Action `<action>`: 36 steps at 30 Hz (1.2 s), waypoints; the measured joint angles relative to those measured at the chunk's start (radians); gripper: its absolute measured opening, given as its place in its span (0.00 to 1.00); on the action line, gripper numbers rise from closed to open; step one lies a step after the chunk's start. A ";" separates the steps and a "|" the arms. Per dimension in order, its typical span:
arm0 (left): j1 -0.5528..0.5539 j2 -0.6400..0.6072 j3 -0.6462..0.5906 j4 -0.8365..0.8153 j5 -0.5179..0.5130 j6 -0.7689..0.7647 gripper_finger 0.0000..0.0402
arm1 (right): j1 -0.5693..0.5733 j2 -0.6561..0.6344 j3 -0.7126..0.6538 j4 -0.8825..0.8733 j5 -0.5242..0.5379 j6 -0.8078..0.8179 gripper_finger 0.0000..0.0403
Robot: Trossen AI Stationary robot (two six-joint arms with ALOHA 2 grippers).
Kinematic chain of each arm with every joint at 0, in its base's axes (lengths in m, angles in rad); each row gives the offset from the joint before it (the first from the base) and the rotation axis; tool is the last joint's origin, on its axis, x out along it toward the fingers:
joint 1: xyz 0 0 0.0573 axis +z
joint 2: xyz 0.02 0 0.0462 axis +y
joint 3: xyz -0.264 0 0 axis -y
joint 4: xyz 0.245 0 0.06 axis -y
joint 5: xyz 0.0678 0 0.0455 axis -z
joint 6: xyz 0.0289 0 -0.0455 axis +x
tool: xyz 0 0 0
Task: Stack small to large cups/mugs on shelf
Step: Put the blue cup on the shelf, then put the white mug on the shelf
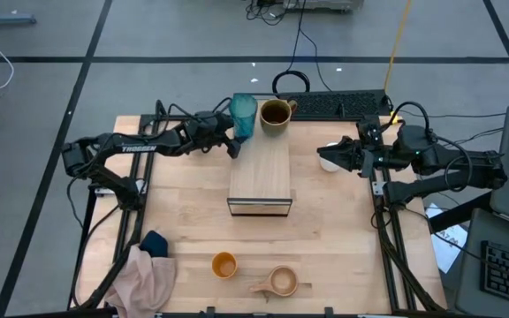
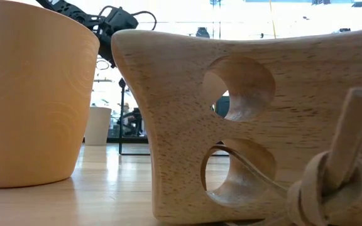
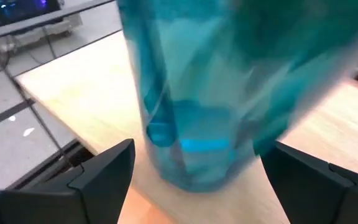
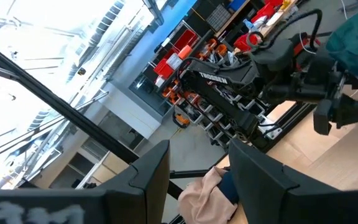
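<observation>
The light-wood shelf lies mid-table. The teal tumbler and the olive-brown mug stand upright at its far end. My left gripper is open around the tumbler, one finger on each side, apart from it. My right gripper is open by a narrow gap high above the white mug, which rests on the table; its wrist view shows nothing between the fingers. The orange cup and the wooden handled cup stand near the front edge. The small beige cup shows in the low view.
A pinkish cloth with a dark blue item lies at the near left corner. A black keyboard and cables sit along the far edge. In the low view the orange cup and the wooden cup's handle fill the foreground.
</observation>
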 joint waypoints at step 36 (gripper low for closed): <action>-0.061 -0.216 0.003 -0.324 0.015 -0.036 0.87 | 0.000 0.001 0.000 -0.013 0.000 -0.087 0.39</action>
